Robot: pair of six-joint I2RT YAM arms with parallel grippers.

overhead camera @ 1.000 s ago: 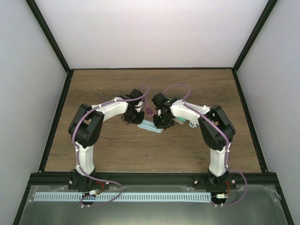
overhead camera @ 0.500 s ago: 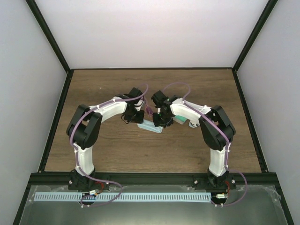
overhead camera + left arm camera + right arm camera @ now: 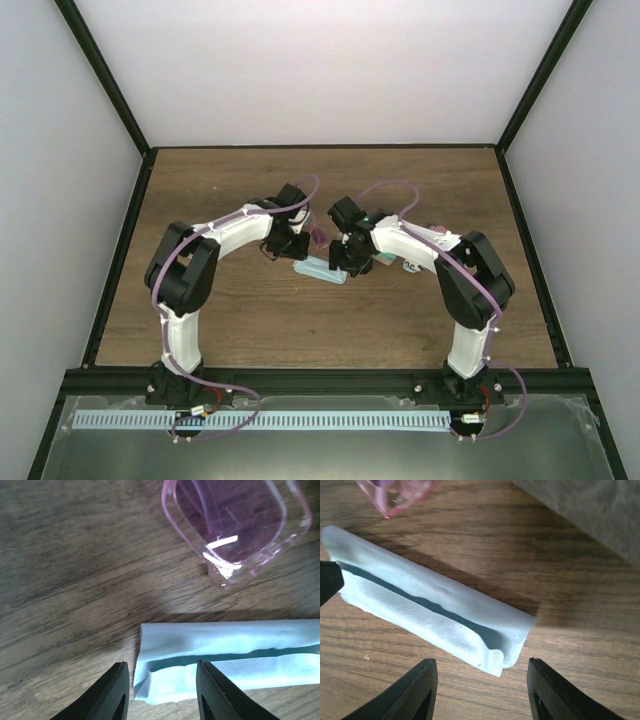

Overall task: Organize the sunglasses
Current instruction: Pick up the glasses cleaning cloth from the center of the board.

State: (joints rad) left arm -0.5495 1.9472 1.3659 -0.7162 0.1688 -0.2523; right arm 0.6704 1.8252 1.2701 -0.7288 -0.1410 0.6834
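Note:
A pair of sunglasses with purple-pink lenses [image 3: 235, 525] lies on the wooden table, between the two wrists [image 3: 318, 238]; only its pink corner [image 3: 395, 495] shows in the right wrist view. Just in front of it lies a folded light blue cloth [image 3: 322, 270]. My left gripper [image 3: 160, 667] hangs open over the cloth's left end [image 3: 170, 675], fingers either side and not gripping. Over the other end [image 3: 495, 655] my right gripper [image 3: 480, 662] stands open wider, with nothing held. The black wire-frame pair is not in view.
A grey case [image 3: 590, 510] lies close behind the right gripper. Partly hidden under the right forearm are a greenish item [image 3: 385, 258] and a pink-striped case [image 3: 435, 232]. Black frame rails [image 3: 120, 240] border the table.
Both grippers have opened and let go of the blue cloth, which now lies folded on the table. The right wrist has shifted slightly right and nearer.

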